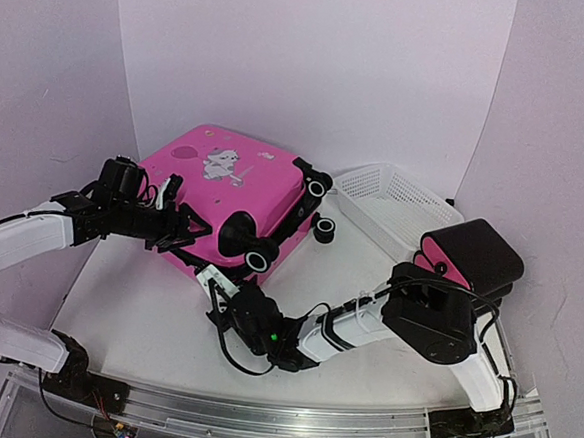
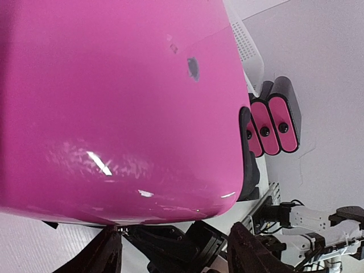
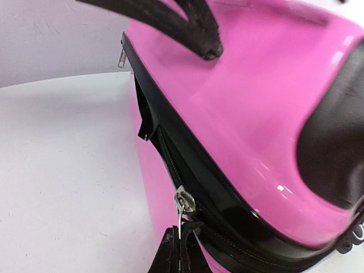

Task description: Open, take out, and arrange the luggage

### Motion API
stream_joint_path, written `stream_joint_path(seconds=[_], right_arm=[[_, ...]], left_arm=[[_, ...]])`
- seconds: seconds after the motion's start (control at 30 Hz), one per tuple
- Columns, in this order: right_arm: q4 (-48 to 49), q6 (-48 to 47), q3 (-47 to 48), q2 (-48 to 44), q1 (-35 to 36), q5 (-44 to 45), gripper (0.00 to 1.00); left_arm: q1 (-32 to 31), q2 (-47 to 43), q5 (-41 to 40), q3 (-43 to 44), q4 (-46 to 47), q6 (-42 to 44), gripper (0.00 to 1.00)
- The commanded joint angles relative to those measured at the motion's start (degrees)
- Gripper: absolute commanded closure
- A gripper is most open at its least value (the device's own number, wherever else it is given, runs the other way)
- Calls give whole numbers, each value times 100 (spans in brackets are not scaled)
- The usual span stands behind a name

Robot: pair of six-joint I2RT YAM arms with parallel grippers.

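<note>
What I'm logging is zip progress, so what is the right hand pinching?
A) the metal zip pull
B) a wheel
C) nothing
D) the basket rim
A: the right wrist view shows the right hand shut on the metal zip pull of the pink luggage.

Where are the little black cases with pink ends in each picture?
Top view: on the right, the little black cases sit beside the white basket.
Left wrist view: at the right edge, past the corner of the pink suitcase.
Right wrist view: not in it.
Shared landmark: the pink suitcase shows in all three.
</note>
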Motion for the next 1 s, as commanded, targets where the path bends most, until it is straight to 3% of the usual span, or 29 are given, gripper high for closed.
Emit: stream_joint_path(seconds=[0.0, 0.2, 0.23, 0.33, 0.4, 0.5, 0.6, 0.67, 0.77, 0.97], right_arm=[[-787, 248, 935, 301, 153, 1, 100], [-1544, 452, 1858, 695, 181, -108, 100], [-1613, 484, 1846, 599, 181, -140, 93], [-1963, 581, 1209, -197, 180, -794, 42], [-2604, 745, 353, -1072, 173, -1789, 15], [-4148, 1051, -220, -2392, 97, -2664, 2], [-5643, 1786, -368, -3391, -454, -3225, 2], [-6096, 2327, -433, -3855, -1067, -3901, 2], [-6219, 2581, -528, -4330, -1745, -3923, 2], [-6438, 2315, 693, -3293, -3430, -4195, 2]], left_arm=[[40, -302, -527, 794, -448, 692, 34], [213, -586, -1130, 1265, -1232, 1113, 30], [247, -682, -1198, 1291, -1315, 1143, 29], [334, -899, -1359, 1237, -1513, 1128, 18], [372, -1073, -1460, 1096, -1609, 1050, 10], [451, -1283, -1501, 837, -1658, 883, 5], [472, -1308, -1274, 730, -1623, 666, 4], [473, -1279, -1183, 669, -1574, 540, 4], [473, -1218, -1127, 586, -1514, 396, 3], [447, -1247, -850, -103, -824, -391, 3]])
